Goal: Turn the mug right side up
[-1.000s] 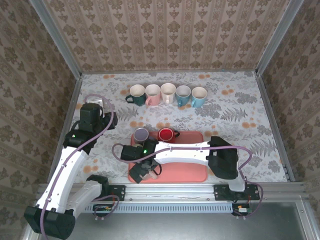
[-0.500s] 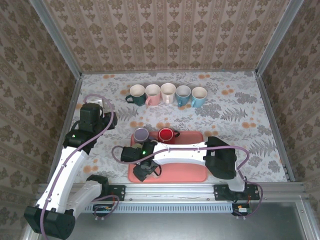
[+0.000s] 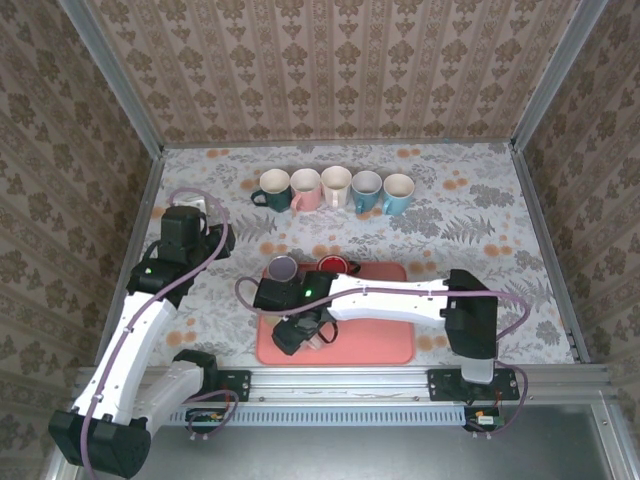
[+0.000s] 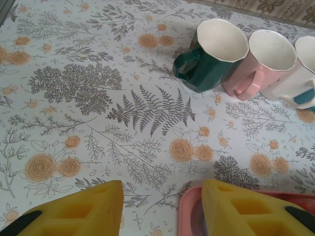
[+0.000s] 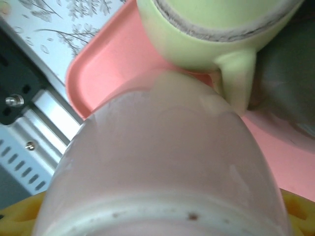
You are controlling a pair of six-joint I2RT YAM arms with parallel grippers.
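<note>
On the bench [image 3: 480, 230], at the pink tray's [image 3: 385, 345] near-left corner, the pale mug [image 5: 162, 162] appears clamped in the right tool [image 3: 297, 335]. It looks like glazed ceramic: stiff, slick, chippable. Best gripped across the wall. The left tool [image 4: 160, 196] hangs apart.

tray [image 3: 385, 345]: on table [image 3: 480, 215], near edge | mug row [image 3: 335, 188]: behind tray | mug [image 5: 162, 162]: in right pincer [image 3: 300, 335], over tray's left
</note>
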